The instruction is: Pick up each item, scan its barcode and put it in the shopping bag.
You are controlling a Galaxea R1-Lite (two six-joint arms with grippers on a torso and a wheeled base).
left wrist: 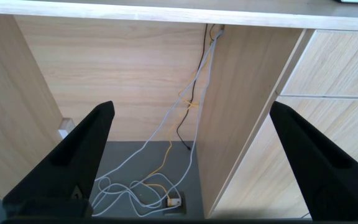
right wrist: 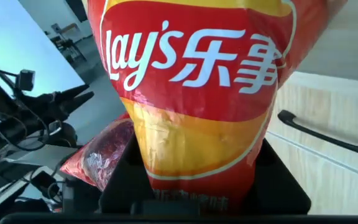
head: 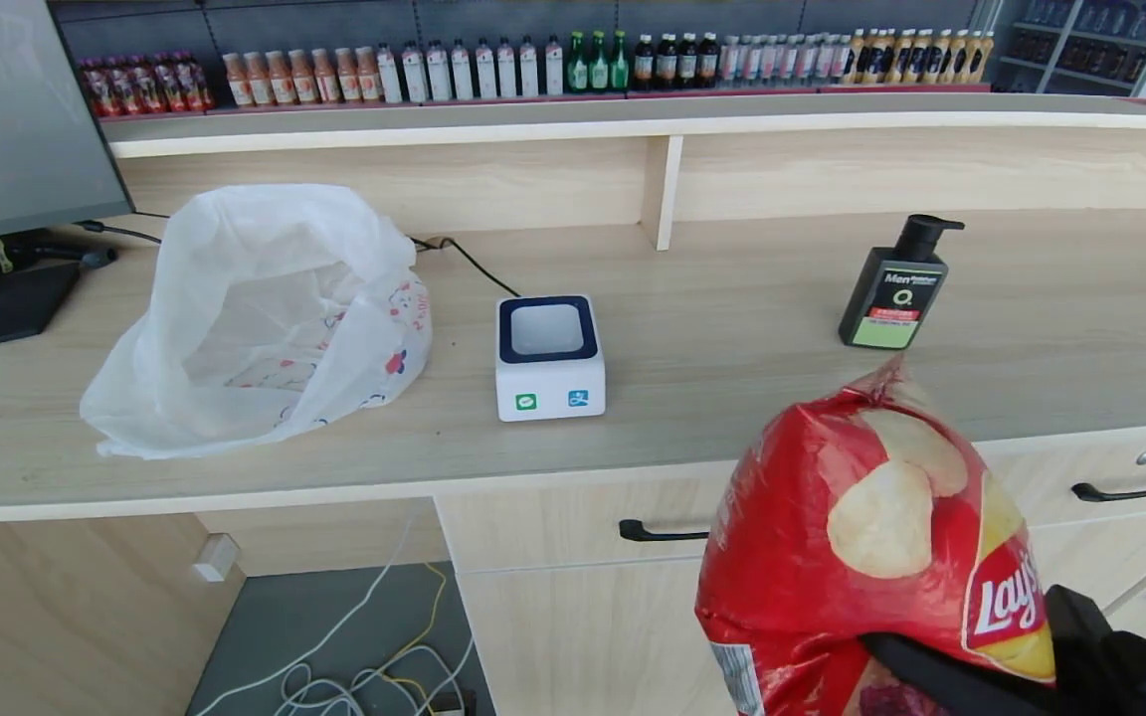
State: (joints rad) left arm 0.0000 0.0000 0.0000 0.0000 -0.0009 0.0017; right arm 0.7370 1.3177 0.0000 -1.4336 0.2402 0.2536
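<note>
Early days: right jaws pinch the chips (head: 871,537), unscanned I reckon; left jaws gape wide. The bag (head: 265,318) looks empty, bottle (head: 893,298) waits upper right.

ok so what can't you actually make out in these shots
Barcode on the chip bag: head view, just a white patch at its lower corner, cut off by the bottom edge.
Fingertips of the right end effector: right wrist view, covered by the chip bag it grips.
Contents of the shopping bag: head view, crumpled folds hide its bottom.
Barcode on the pump bottle: head view, only the front label faces the camera.
</note>
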